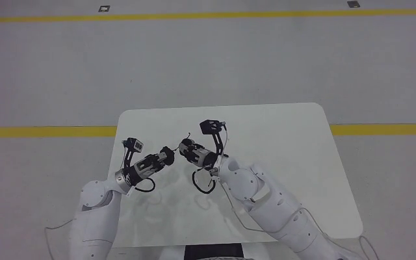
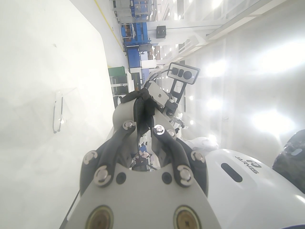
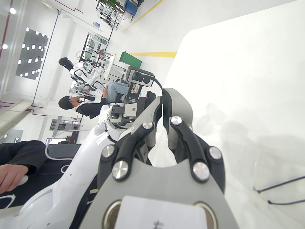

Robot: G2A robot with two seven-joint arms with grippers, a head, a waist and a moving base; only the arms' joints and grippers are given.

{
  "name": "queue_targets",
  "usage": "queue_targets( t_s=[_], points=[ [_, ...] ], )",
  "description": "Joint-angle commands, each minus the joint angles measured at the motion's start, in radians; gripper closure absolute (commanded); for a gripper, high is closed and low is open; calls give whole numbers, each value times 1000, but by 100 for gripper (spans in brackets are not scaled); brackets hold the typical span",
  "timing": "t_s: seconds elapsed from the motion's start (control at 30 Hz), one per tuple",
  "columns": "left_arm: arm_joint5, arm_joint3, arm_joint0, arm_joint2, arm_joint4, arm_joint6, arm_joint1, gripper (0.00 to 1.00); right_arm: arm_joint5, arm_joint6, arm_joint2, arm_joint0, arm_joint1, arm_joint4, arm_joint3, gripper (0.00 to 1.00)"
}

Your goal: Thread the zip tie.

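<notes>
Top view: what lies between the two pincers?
A short stretch of thin dark zip tie: the left pincer and right pincer face tip to tip over the table, with just a small gap between them.

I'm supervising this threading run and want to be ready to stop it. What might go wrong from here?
1. The left tool and right tool sit tip to tip above the table, so a small misalignment may knock them together.
2. Both are shut, but their hold on the zip tie is too small to make out. It may slip loose or miss unnoticed.
</notes>
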Motion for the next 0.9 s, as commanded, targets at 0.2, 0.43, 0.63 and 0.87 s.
queue_targets(
  t_s=[0.2, 0.43, 0.63, 0.87],
  points=[
    [0, 0, 0, 0, 0, 0, 0, 100, -24, 26, -1, 8, -3, 4, 11, 100],
    [0, 0, 0, 0, 0, 0, 0, 100, -29, 46, -1, 12, -5, -4, 19, 100],
    [0, 0, 0, 0, 0, 0, 0, 100, -31, 43, 0, 11, -7, -7, 22, 100],
    [0, 0, 0, 0, 0, 0, 0, 100, -39, 53, -3, 12, -10, -11, 25, 100]
  ],
)
